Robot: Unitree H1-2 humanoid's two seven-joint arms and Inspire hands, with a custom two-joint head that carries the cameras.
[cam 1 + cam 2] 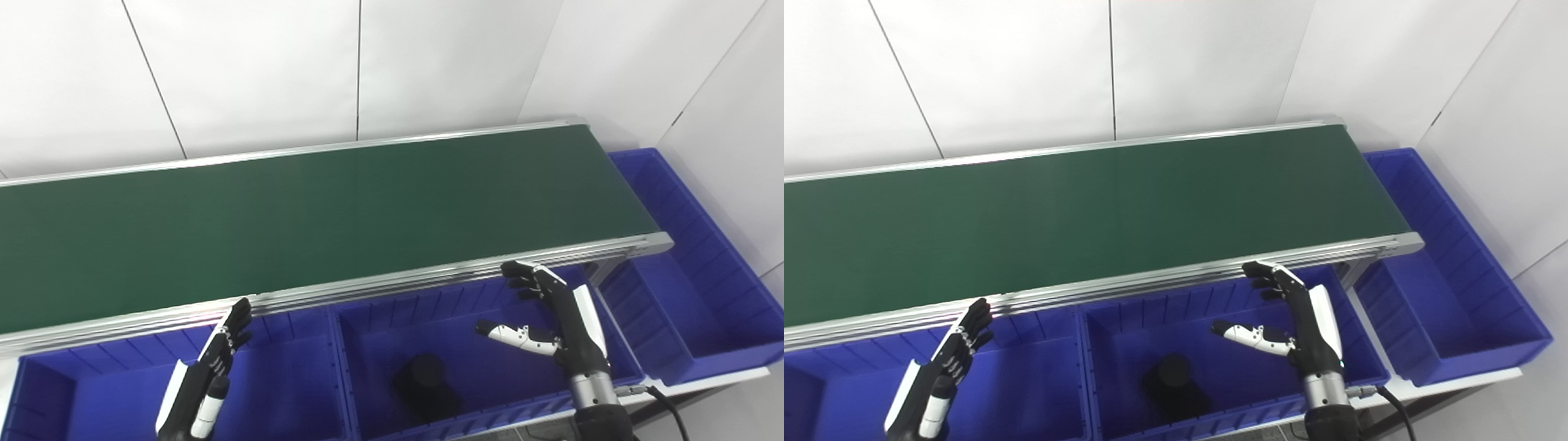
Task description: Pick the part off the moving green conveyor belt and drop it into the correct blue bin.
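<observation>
My right hand (554,318) hangs spread and empty over the middle bin (478,373), thumb out. My left hand (205,376), fingers straight, holds nothing over the left bin (73,392). The part (425,383) lies in the middle bin near its front wall, below the belt (306,220).

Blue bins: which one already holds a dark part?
The middle bin, beneath the right robot hand, holds the black part; the others show none.

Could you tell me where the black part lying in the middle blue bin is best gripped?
Grip the black part across its rounded upper end, from straight above: bin walls block the sides. The open right robot hand hovers nearest. Its exact shape is unclear.
</observation>
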